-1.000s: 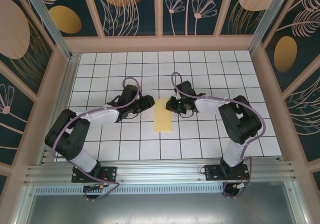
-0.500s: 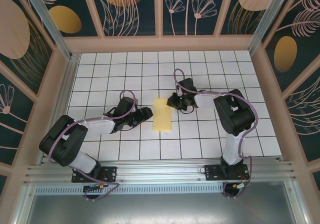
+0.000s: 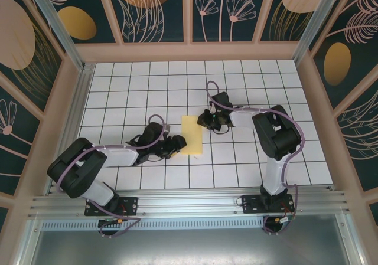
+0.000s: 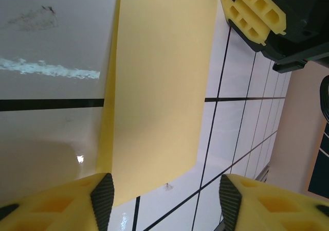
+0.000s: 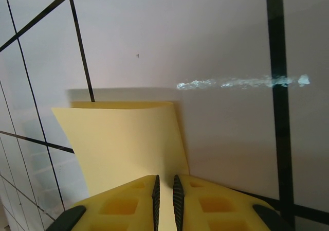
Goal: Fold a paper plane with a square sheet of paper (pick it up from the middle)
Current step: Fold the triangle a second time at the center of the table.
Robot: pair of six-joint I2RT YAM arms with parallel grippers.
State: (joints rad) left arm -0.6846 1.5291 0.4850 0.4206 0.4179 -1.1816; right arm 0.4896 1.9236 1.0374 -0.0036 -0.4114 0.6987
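Your left gripper [image 3: 179, 141] has its fingers [image 4: 103, 200] wide apart. It sits low at the lower left corner of the paper [image 3: 192, 134] in the top view. Your right gripper [image 3: 205, 121] has its fingers almost together, with just a thin slit between them. Its tips rest at the upper right edge of the paper. I cannot tell if it pinches the paper or just presses on it.

Start with the table [image 3: 236, 76]. It looks smooth and shiny, so I think things can slide on it. The paper lies flat in the middle of the top view and looks folded into a long shape.

If you push the left gripper in, the paper may slide or turn away from you. If the right gripper lets go too soon, nothing pins the paper down. If you close the left fingers hard on the flat corner, it may bunch up and wrinkle. Then your next fold could come out crooked.
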